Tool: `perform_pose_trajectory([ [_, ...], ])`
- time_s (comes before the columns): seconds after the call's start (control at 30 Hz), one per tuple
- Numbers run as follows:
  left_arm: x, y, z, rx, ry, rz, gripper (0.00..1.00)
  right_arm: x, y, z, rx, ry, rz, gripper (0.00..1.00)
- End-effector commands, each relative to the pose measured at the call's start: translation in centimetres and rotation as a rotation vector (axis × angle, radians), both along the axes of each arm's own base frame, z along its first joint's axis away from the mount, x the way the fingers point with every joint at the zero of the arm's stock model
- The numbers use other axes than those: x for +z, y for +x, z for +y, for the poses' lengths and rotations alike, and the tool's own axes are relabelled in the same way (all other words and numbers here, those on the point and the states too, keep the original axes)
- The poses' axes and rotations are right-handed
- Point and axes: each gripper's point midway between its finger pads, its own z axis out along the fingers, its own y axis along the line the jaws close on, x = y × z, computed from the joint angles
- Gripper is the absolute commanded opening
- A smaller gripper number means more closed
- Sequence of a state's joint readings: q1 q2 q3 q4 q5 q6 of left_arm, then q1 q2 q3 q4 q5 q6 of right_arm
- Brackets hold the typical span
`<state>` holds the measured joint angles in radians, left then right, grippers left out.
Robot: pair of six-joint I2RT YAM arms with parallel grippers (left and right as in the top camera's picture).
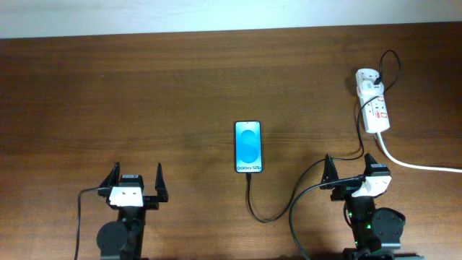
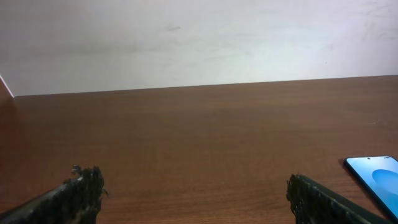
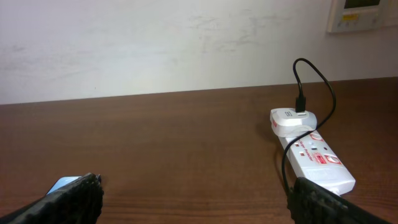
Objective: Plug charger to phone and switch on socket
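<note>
The phone (image 1: 247, 146) lies flat mid-table with its blue screen up. The thin black charger cable (image 1: 267, 217) runs from the phone's near end, loops right past my right arm and up to the socket (image 1: 374, 102), a white power strip at the far right. The cable's tip sits at the phone's near edge. The socket also shows in the right wrist view (image 3: 314, 157), with the cable (image 3: 314, 81) arching from its white adapter. My left gripper (image 1: 135, 182) is open and empty, left of the phone. My right gripper (image 1: 350, 170) is open and empty, near the socket.
A thick white cord (image 1: 419, 165) leaves the socket toward the right edge. A pale wall (image 2: 186, 43) backs the table. The phone's corner shows in the left wrist view (image 2: 378, 174) and the right wrist view (image 3: 65, 183).
</note>
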<state>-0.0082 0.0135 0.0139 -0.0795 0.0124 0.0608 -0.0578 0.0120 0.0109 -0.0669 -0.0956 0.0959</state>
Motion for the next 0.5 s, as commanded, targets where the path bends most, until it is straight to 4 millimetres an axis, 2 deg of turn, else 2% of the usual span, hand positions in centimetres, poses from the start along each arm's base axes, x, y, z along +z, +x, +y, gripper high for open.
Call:
perform_pose_trajectory([
  [0.0, -0.12, -0.03, -0.4, -0.023, 0.015, -0.002, 0.99, -0.23, -0.01, 0.12, 0.005, -0.007, 0.003, 0.98],
  [0.47, -0.12, -0.03, -0.4, -0.023, 0.015, -0.002, 0.99, -0.23, -0.01, 0.12, 0.005, -0.007, 0.003, 0.99],
])
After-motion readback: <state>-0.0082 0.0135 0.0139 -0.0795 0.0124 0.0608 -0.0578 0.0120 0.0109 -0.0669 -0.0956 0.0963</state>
